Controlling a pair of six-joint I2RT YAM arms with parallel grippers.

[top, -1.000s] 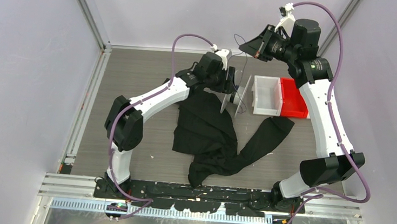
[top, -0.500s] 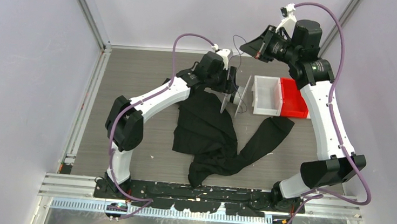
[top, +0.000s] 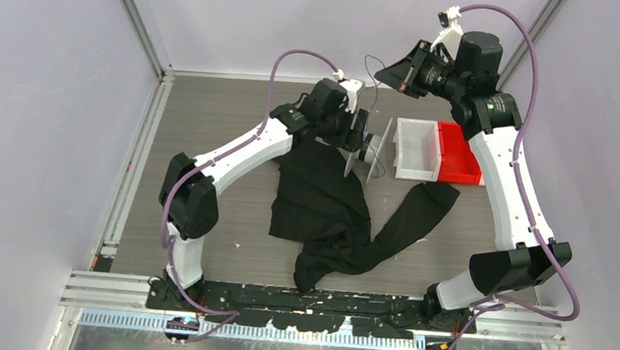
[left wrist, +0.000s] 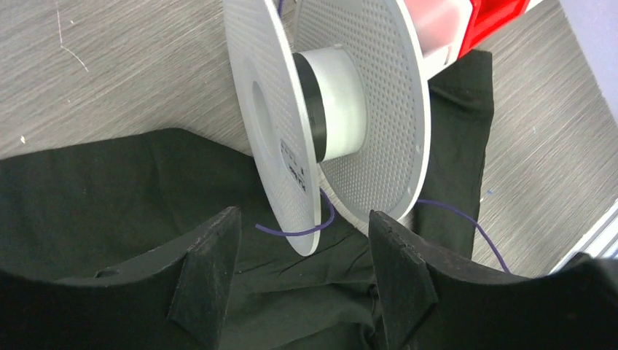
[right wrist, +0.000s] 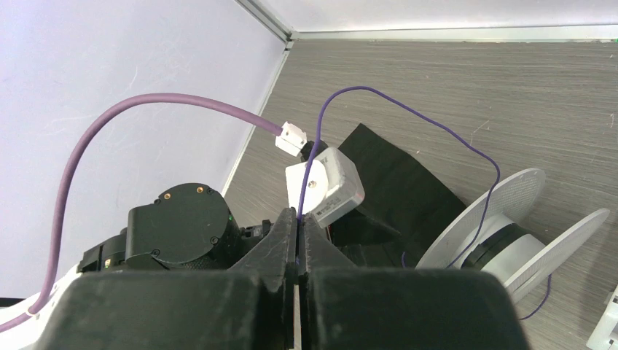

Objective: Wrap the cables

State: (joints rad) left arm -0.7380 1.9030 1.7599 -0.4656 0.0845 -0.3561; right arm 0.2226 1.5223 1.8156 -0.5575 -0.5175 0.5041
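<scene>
A: Right wrist cam: what's the right gripper (right wrist: 297, 222) doing?
B: Fingers pressed tight together, w/ the thin purple cable (right wrist: 408, 109) pinched btwn them.
A: Where does the cable go?
B: Up from the fingers, over in a big loop, then down to the white spool (right wrist: 503, 211). There's a dark band round the spool's middle. Can't tell if that's wound cable.
A: And the left gripper (left wrist: 304, 222)?
B: Left wrist cam: fingers wide apart, gripping nothing. Spool stands on its rim just in front, w/ one round side btwn the finger tips. A bit of cable hangs out under that side.
A: What's under it?
B: Black cloth (left wrist: 109, 182) on the grey table (left wrist: 109, 73). Top cam: white bin (top: 415, 150) & red bin (top: 458, 154) sit just beside the spool, and the right gripper is up high.
</scene>
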